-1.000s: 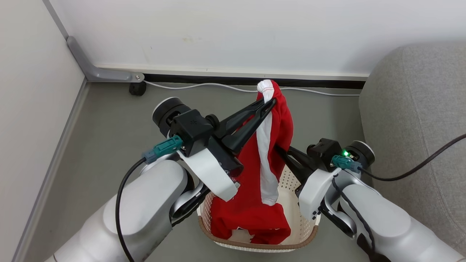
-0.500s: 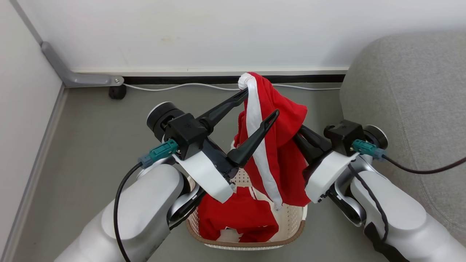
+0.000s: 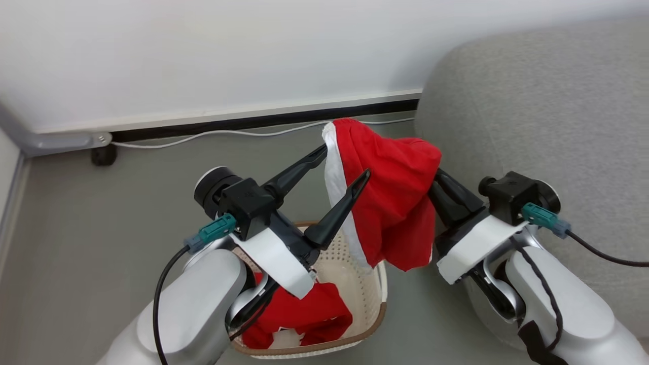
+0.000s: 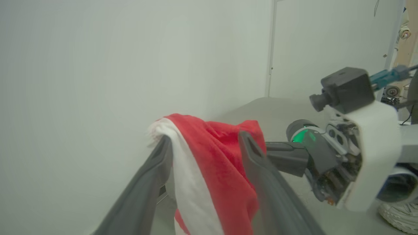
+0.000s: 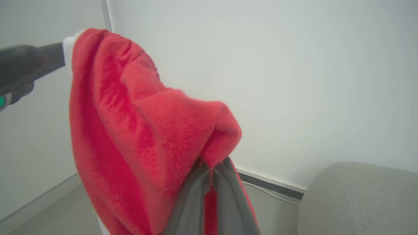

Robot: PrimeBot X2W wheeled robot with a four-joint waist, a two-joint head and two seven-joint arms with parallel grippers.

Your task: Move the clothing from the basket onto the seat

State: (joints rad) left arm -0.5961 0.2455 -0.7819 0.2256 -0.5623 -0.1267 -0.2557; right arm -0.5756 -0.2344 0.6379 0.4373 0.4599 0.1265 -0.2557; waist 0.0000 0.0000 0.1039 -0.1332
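Head view: right gripper [image 5: 212, 168] is clamping a fold of seemingly limp, light clothing [image 3: 395, 203]; left gripper [image 3: 345, 165] is gaping, propping its edge.

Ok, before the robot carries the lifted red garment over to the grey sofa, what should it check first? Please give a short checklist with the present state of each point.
1. Right gripper shut on the red fabric garment with white trim: ok.
2. Left gripper free of the garment: not ok; it is open, but the white trim lies against one finger.
3. Garment out of the cream perforated plastic basket: ok, it hangs beside the rim.
4. Large grey fabric sofa on the right arm's side: ok.
5. Basket emptied: not ok; another red piece lies inside.
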